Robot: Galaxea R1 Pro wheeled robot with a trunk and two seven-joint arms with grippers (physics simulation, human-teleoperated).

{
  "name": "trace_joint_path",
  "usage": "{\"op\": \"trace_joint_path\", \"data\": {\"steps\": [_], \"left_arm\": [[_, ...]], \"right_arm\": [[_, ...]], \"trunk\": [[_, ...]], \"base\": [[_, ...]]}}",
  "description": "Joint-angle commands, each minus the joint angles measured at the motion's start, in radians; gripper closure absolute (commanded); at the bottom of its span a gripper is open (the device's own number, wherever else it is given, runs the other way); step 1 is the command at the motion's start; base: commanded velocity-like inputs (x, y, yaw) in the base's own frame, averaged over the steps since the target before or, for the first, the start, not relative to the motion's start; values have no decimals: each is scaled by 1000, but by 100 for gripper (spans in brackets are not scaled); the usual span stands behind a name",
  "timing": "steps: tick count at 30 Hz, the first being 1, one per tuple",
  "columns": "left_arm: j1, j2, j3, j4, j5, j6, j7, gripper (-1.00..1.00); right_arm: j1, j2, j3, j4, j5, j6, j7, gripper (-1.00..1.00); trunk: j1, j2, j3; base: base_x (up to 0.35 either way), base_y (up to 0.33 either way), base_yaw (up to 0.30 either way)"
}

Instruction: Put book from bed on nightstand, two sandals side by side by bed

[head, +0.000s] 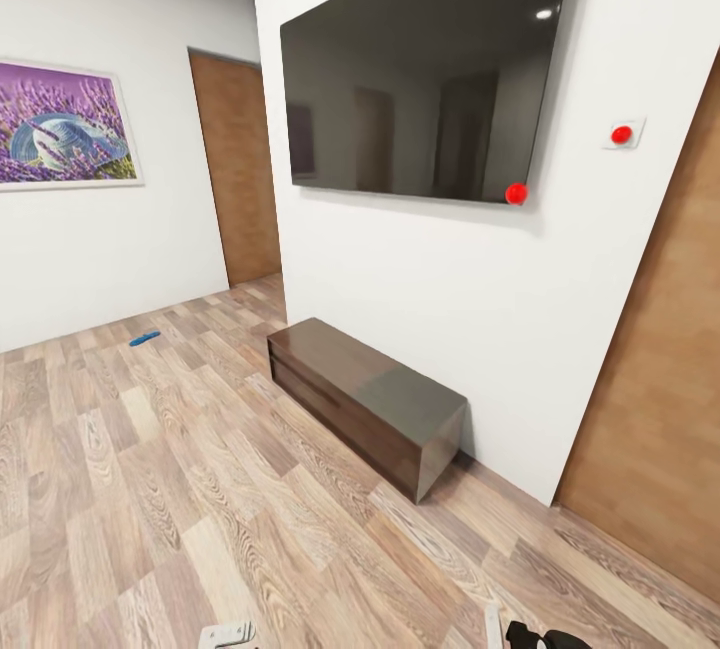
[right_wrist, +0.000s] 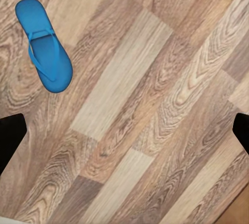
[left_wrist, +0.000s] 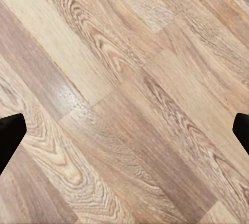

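Observation:
One bright blue sandal [head: 145, 337] lies flat on the wood floor far off at the left, below the lavender picture [head: 62, 124]. A second blue sandal [right_wrist: 44, 53] lies sole down on the planks under my right gripper [right_wrist: 124, 136]. That gripper is open, and its black fingertips [right_wrist: 10, 133] stand wide apart and well clear of the sandal. My left gripper [left_wrist: 124, 136] is open too, over bare floor, its dark fingertips [left_wrist: 9, 133] at the picture's sides. The book, the bed and the nightstand are out of view.
A long low dark brown cabinet [head: 365, 404] stands against the white wall under a big black wall screen [head: 425, 69]. Brown doors are at the back [head: 238, 169] and at the right [head: 665, 409]. Open plank floor [head: 150, 489] stretches to the left.

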Motion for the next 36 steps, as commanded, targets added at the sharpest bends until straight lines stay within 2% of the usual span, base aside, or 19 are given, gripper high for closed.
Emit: {"op": "trace_joint_path", "data": {"steps": [1, 36], "left_arm": [[-1, 0, 0, 1, 10, -3, -1, -100], [-1, 0, 2, 1, 10, -2, -1, -100]], "right_arm": [[0, 0, 0, -2, 8, -2, 4, -100], [0, 1, -1, 1, 10, 0, 6, -100]], "trunk": [[4, -8, -4], [138, -253, -114]], "base": [[0, 0, 0], [0, 0, 0]]}}
